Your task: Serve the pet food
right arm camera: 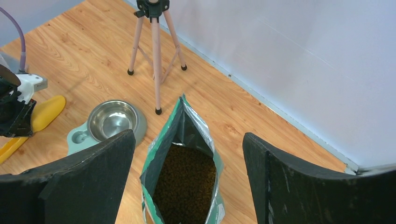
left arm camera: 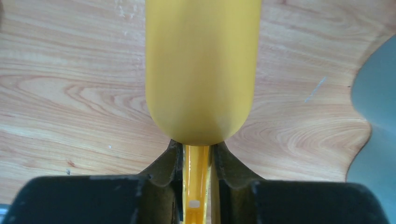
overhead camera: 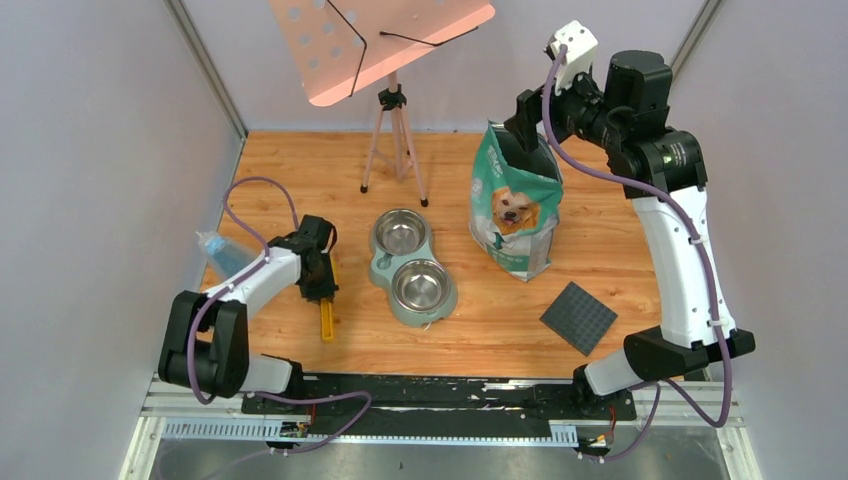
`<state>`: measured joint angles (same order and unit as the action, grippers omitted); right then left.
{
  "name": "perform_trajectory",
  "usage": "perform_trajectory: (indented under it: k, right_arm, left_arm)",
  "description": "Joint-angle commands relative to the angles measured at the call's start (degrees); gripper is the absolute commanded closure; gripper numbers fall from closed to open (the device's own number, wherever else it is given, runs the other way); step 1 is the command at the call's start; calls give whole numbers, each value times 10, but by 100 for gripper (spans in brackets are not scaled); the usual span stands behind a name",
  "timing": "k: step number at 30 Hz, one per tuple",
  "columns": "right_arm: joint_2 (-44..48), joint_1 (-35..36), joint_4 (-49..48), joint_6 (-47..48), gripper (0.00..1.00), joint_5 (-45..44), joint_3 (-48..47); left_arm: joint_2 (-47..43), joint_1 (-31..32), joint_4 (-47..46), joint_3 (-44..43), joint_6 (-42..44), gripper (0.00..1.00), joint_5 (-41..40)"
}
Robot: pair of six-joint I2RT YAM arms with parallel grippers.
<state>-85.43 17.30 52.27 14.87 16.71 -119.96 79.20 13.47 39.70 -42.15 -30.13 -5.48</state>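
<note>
The pet food (right arm camera: 187, 186) is a brown kibble heap inside the open teal-green bag (overhead camera: 515, 205), which stands upright right of the bowls. My right gripper (right arm camera: 187, 134) hangs open above the bag's mouth (right arm camera: 161, 140), one finger on each side and nothing between them. My left gripper (left arm camera: 196, 147) is shut on the thin handle of the yellow scoop (left arm camera: 201, 70), which lies on the wooden table left of the bowls. The scoop's handle end (overhead camera: 327, 322) sticks out toward the near edge below the left gripper (overhead camera: 322, 285). Both steel bowls in the teal feeder (overhead camera: 383, 268) look empty.
A pink music stand on a tripod (overhead camera: 393, 140) stands at the back behind the bowls. A dark grey square mat (overhead camera: 578, 317) lies at the front right. A bluish bottle (overhead camera: 222, 250) lies by the left wall. White walls close in the sides and back.
</note>
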Motion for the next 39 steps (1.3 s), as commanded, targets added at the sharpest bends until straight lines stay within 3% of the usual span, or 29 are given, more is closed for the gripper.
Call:
perform_trajectory:
  k: [1,4,16,26,30,35,39]
  right_arm:
    - [5,9,-41,-17,14,13,-10]
    - [22,10,-62,-33,15,13,29]
    - [47,9,-71,-32,15,11,58]
    - [87,9,-68,10,13,80,83]
    - [106,9,-58,28,14,103,107]
    - [122,24,-37,128,19,165,125]
    - [130,117,-19,276,20,136,160]
  left_arm:
    - [-53,1,-46,3,34,87,-5]
    - [-86,0,-66,12,50,100,13]
    - [-152,-11,-75,13,140,100,112]
    - [-195,-8,-27,-80,247,100,289]
    - [-194,-2,-6,-115,315,100,414]
    - [-218,41,49,-158,407,100,539]
    - [-214,94,106,-204,443,100,601]
